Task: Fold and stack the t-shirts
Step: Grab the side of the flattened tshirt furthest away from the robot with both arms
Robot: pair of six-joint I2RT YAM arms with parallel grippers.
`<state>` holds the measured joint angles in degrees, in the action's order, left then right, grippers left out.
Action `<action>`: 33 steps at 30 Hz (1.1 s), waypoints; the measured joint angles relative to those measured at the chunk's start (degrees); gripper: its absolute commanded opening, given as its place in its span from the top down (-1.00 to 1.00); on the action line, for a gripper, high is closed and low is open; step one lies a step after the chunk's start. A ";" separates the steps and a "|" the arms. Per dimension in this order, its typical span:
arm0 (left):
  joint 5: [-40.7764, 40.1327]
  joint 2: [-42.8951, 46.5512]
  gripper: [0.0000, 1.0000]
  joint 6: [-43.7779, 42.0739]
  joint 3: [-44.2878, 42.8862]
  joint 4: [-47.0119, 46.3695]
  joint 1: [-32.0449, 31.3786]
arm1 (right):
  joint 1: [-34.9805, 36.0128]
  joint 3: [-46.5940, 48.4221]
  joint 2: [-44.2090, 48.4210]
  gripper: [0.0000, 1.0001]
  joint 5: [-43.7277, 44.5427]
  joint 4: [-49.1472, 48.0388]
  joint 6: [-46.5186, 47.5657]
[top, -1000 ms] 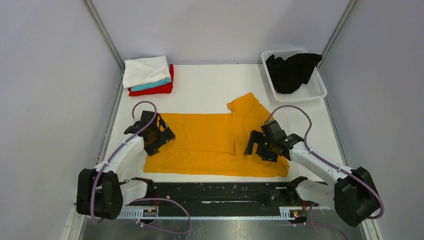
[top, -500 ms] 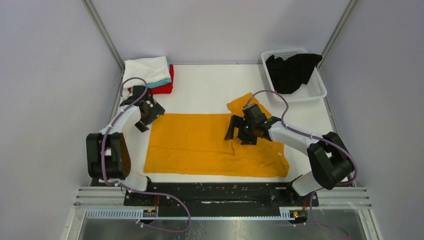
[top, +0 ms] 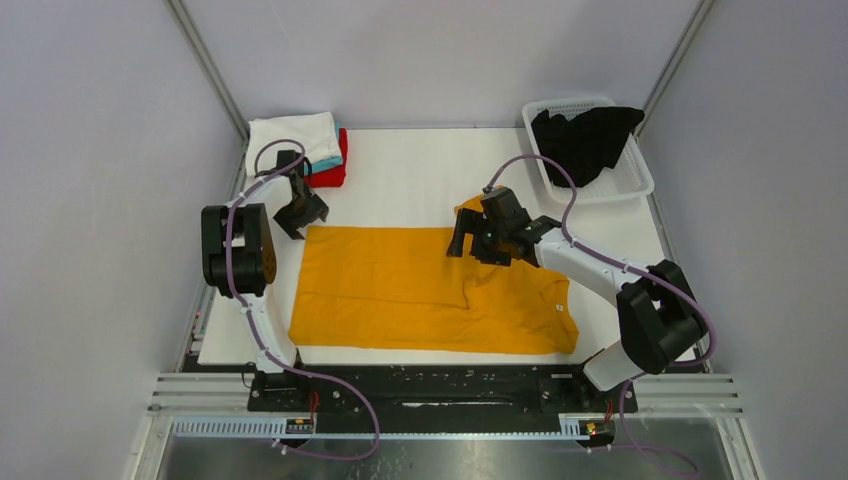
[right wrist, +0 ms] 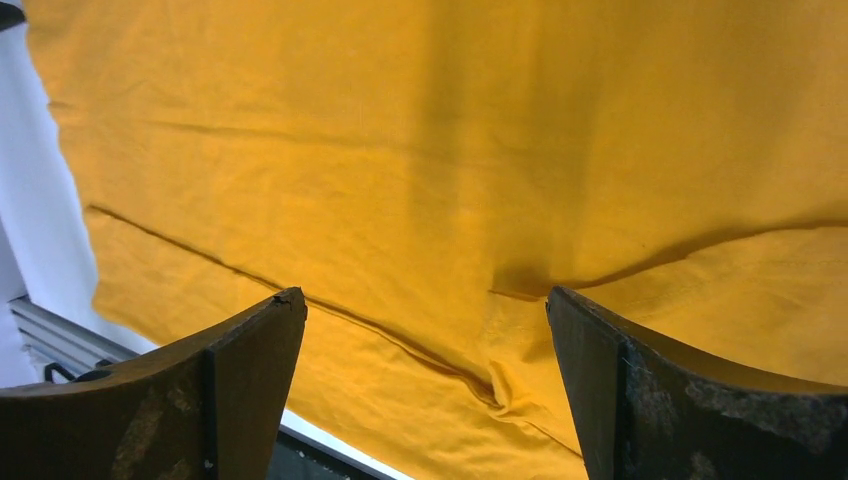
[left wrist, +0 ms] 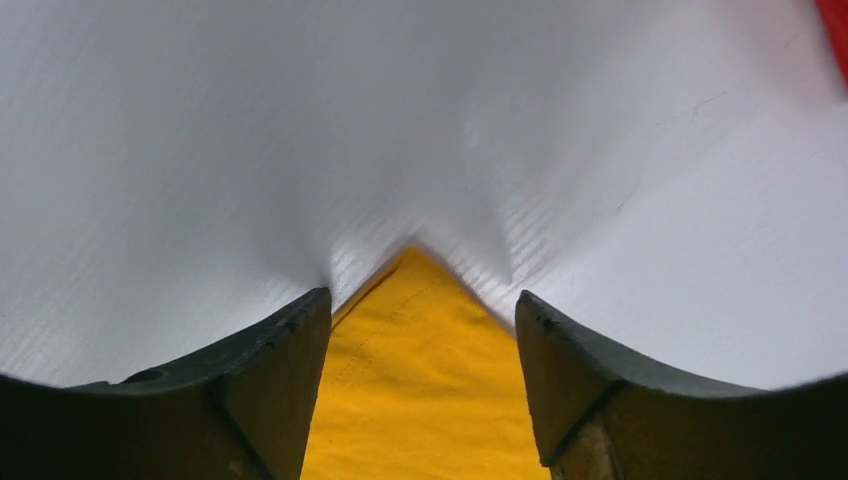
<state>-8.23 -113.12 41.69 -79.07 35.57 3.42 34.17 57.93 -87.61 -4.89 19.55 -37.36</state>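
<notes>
The mustard-orange t-shirt is lying flat on the white tabletop, its long axis running crosswise from one arm's side to the other. 1 short sleeve is sticking out from the far edge, right beside the right hand, so the shirt's top end is pointing toward the right arm's side and its straight bottom edge is lying toward the left hand. The cloth is showing as soft, matte cotton with shallow wrinkles.

In the left wrist view, the left hand is standing with its 2 dark fingers spread apart; the pointed far corner of the orange shirt is lying between them, with nothing pinched. The smooth tabletop is stretching beyond the fingertips, and a sliver of the red t-shirt is showing past the hand at the frame's edge.

In the right wrist view, the right hand is gaping wide over the orange fabric; a stitched seam and a raised fold are running across the cloth between and beneath its fingers, and nothing is being held.

Just beyond the left hand, 3 folded shirts are sitting in a neat stack: the white t-shirt on top, the teal t-shirt under it, and the red one at the bottom. Well beyond the right hand and off to its right, the black t-shirt is lying crumpled in a white lattice basket, 1 edge draping over the rim.
</notes>
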 measured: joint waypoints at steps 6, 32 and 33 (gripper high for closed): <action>-0.68 -0.31 0.03 -0.31 -0.13 1.77 -0.13 | -0.11 -1.29 0.00 -0.99 0.98 1.03 0.50; -4.13 -3.30 1.00 -1.44 -4.81 7.67 -1.33 | -6.97 37.92 -23.69 -0.97 14.82 16.02 12.70; -4.13 -3.30 1.00 -1.51 -4.81 7.67 -1.33 | -7.45 42.75 -27.10 -0.96 15.58 17.11 13.22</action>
<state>-12.36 -116.42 40.18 -83.88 43.24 2.09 26.72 100.68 -114.72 10.70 36.67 -24.14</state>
